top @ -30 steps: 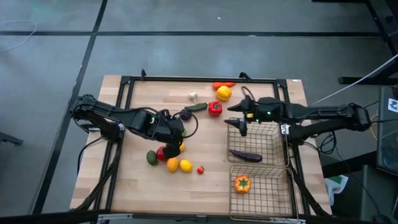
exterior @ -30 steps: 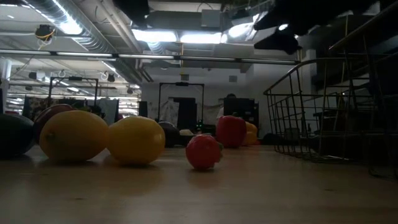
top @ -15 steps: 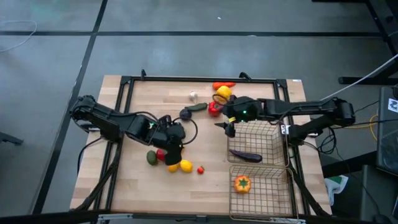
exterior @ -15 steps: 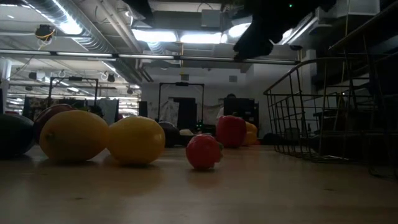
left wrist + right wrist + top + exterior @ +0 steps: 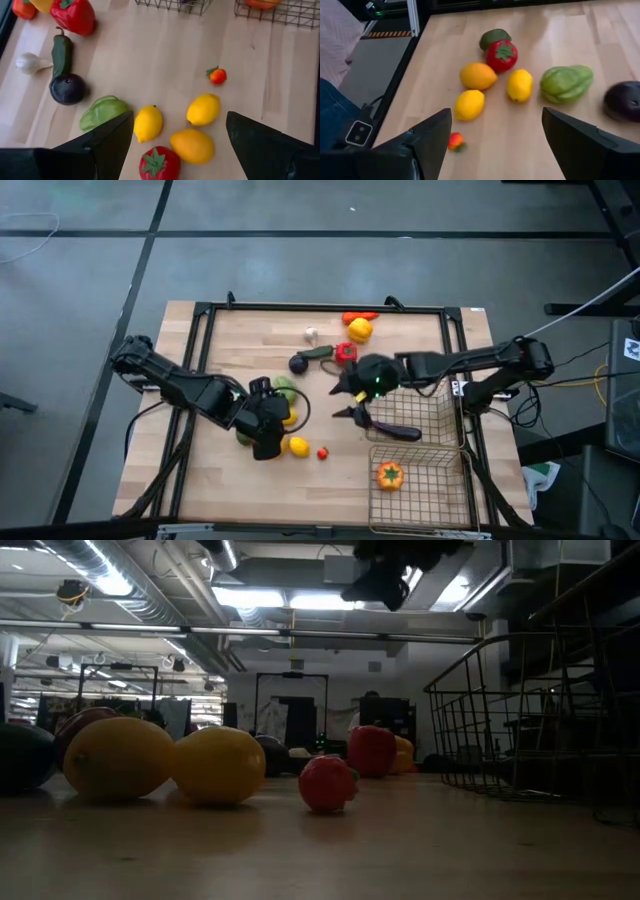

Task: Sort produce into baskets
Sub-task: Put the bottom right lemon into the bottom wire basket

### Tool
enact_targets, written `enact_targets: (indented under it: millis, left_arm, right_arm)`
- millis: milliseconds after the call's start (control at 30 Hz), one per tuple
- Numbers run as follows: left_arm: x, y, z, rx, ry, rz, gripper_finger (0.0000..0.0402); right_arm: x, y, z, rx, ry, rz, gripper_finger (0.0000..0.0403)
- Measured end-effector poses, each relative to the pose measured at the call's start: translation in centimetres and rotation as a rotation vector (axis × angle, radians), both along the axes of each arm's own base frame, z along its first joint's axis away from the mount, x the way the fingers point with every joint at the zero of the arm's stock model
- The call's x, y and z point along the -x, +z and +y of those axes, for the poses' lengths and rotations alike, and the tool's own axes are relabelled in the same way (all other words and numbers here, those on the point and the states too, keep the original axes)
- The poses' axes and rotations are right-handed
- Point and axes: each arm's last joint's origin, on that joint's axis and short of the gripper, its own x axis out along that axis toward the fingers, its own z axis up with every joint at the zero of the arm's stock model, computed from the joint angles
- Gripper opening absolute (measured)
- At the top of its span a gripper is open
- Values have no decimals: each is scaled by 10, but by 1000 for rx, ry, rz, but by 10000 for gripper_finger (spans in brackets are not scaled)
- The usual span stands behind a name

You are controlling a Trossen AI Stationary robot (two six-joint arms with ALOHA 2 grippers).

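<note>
I see the wooden worktop (image 5: 225,340) with pale, smooth planks inside a dark frame. My left arm reaches in from the left side, bent low, and the left gripper (image 5: 268,442) hangs over the group of produce near the middle-left. Its jaws stand wide apart and hold nothing. My right arm stretches across from the right side, over the baskets, and the right gripper (image 5: 347,400) hangs above the middle of the worktop; its jaws are also spread and empty.

The two baskets (image 5: 430,490) are square, of thin wire mesh, and sit one behind the other at the right side. The farther one holds a long purple eggplant (image 5: 395,430), the nearer one an orange pepper (image 5: 389,475).

Below the left gripper lie a wrinkled green vegetable (image 5: 103,112), a glossy red tomato (image 5: 159,164), two smooth yellow lemons (image 5: 203,109), an orange fruit and a tiny red tomato (image 5: 217,75). At the far side are a red pepper (image 5: 73,15), a dark round fruit (image 5: 67,88) and a white garlic (image 5: 29,63).
</note>
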Motion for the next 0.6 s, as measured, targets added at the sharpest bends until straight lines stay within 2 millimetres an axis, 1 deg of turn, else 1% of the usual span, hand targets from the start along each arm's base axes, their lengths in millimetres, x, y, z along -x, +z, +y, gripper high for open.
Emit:
enact_targets:
  millis: [133, 400, 467, 600]
  left_arm:
    - [5, 0, -6, 1, -10, 10, 313]
    - [12, 0, -18, 15, -32, 5, 313]
    - [13, 0, -21, 23, -30, 2, 313]
    - [16, 0, -26, 33, -30, -4, 313]
  right_arm:
    - [-9, -8, 22, -17, -44, 13, 309]
    - [-31, -42, 69, -47, -112, -7, 309]
    - [-37, -53, 77, -40, -145, -22, 309]
    - [-48, -72, 87, -60, -195, -44, 309]
